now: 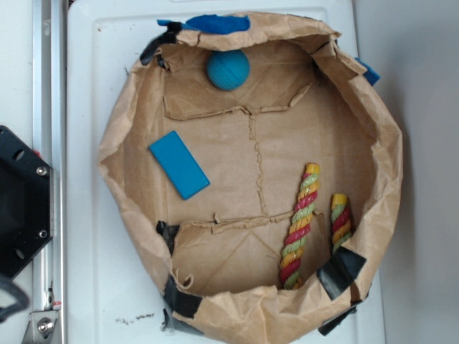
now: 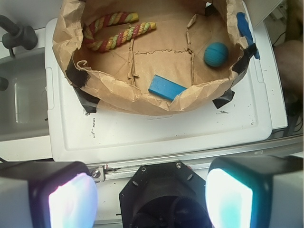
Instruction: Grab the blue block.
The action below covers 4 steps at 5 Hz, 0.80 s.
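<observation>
Exterior view: a brown paper bag (image 1: pixel 391 165) with rolled-down walls sits on a white desk (image 1: pixel 93 72), its corners held by black tape (image 1: pixel 341 271) and blue tape (image 1: pixel 208 24); the blue block (image 1: pixel 178 164) lies flat on the bag's floor at the left, slanted, near the left wall; a teal ball (image 1: pixel 228 69) rests at the top, well apart from the block; a striped rope (image 1: pixel 301 223) lies at the lower right, with a shorter rope end (image 1: pixel 341 221) just beside it; the robot base (image 1: pixel 21 204) shows at the left edge, outside the bag; the jaws are out of sight here.

Wrist view: the gripper (image 2: pixel 151 199) hangs above the near edge of the desk (image 2: pixel 156 135), outside the bag (image 2: pixel 66 40); its two pads (image 2: pixel 71 202) stand wide apart with nothing between them; the block (image 2: pixel 166 88) lies inside the bag, against the near wall, partly hidden by the rim; the ball (image 2: pixel 216 53) sits right of it and farther back; the rope (image 2: pixel 118 35) curls at the far left.
</observation>
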Tool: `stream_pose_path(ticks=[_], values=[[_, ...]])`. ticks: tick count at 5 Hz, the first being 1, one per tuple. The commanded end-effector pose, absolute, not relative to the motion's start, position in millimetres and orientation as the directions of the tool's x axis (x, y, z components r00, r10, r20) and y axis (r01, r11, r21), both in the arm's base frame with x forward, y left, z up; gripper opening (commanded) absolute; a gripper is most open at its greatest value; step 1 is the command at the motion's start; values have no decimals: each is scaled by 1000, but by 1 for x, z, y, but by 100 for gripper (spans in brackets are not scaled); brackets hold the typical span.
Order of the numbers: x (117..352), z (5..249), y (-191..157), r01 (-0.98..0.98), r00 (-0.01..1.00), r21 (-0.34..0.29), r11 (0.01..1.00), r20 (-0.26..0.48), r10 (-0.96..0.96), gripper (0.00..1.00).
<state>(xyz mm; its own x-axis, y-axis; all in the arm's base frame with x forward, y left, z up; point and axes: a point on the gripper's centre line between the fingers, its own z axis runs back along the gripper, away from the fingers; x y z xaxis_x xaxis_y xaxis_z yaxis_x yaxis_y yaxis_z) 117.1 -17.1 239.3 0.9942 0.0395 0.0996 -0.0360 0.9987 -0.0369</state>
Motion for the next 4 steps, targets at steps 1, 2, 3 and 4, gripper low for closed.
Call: stream_pose_path(ticks=[1, 2, 3, 4], values=[[117, 239, -17, -36, 994, -37, 999, 100, 39, 100], [167, 231, -3, -88, 991, -9, 996, 98, 89, 100], [209, 217, 0, 2, 996, 13, 1000, 88, -3, 100], [227, 204, -8, 249, 965, -37, 968, 96, -245, 100]])
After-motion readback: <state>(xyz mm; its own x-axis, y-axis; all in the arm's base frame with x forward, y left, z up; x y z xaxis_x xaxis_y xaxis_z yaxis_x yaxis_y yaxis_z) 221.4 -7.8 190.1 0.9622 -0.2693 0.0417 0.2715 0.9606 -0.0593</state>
